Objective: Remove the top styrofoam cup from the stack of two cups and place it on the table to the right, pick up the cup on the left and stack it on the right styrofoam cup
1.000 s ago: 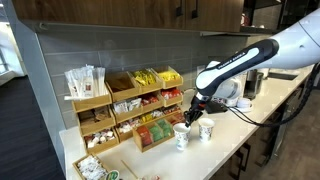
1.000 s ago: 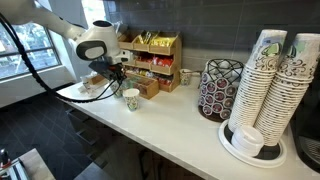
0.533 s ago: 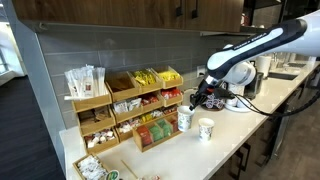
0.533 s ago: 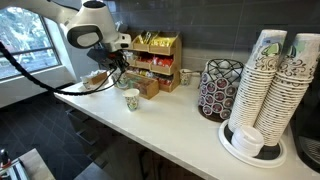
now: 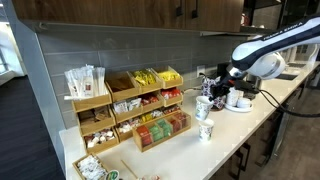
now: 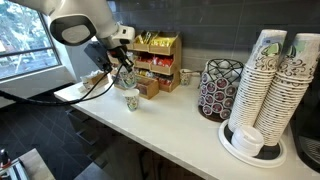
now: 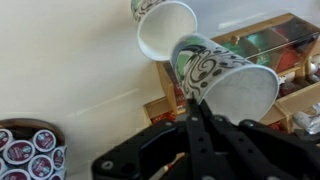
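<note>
My gripper (image 5: pixel 207 99) is shut on the rim of a white paper cup (image 5: pixel 203 107) with a dark printed mark and holds it in the air. A second alike cup (image 5: pixel 206 130) stands upright on the pale countertop (image 5: pixel 235 135), just below the held one. In the other exterior view the gripper (image 6: pixel 123 71) holds the cup (image 6: pixel 127 79) above the standing cup (image 6: pixel 131 99). In the wrist view the fingers (image 7: pixel 193 106) pinch the tilted held cup (image 7: pixel 218 75); the standing cup's open mouth (image 7: pixel 166 29) shows beyond it.
Wooden snack racks (image 5: pixel 140 105) stand against the back wall behind the cups. A pod carousel (image 6: pixel 222 88) and tall stacks of paper cups (image 6: pixel 275 75) stand farther along the counter. A tray of pods (image 7: pixel 28 152) shows in the wrist view. The counter's front edge (image 6: pixel 150 140) is close.
The gripper took the left cup off the counter, lifted it and carried it sideways until it hangs above the other cup, which has not moved.
</note>
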`<move>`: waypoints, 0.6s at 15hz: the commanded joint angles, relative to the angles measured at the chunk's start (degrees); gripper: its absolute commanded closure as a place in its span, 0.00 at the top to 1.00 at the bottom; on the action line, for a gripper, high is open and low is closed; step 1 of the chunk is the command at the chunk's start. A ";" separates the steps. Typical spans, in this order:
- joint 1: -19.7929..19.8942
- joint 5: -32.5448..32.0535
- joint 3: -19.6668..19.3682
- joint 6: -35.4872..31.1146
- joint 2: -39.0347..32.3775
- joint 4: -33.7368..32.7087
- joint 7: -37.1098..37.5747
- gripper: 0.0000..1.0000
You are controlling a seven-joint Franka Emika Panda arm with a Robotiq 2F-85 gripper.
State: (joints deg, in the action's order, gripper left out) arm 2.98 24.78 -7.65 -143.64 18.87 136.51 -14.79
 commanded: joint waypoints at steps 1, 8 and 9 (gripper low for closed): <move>0.52 -1.87 -1.03 -1.29 1.92 3.75 3.79 0.01; 0.15 -0.99 -1.85 -2.14 1.25 5.20 5.89 0.01; 0.15 -1.01 -1.84 -2.05 1.14 5.17 6.16 0.01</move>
State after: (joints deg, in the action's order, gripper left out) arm 3.59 24.20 -9.02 -144.68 19.44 140.30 -10.24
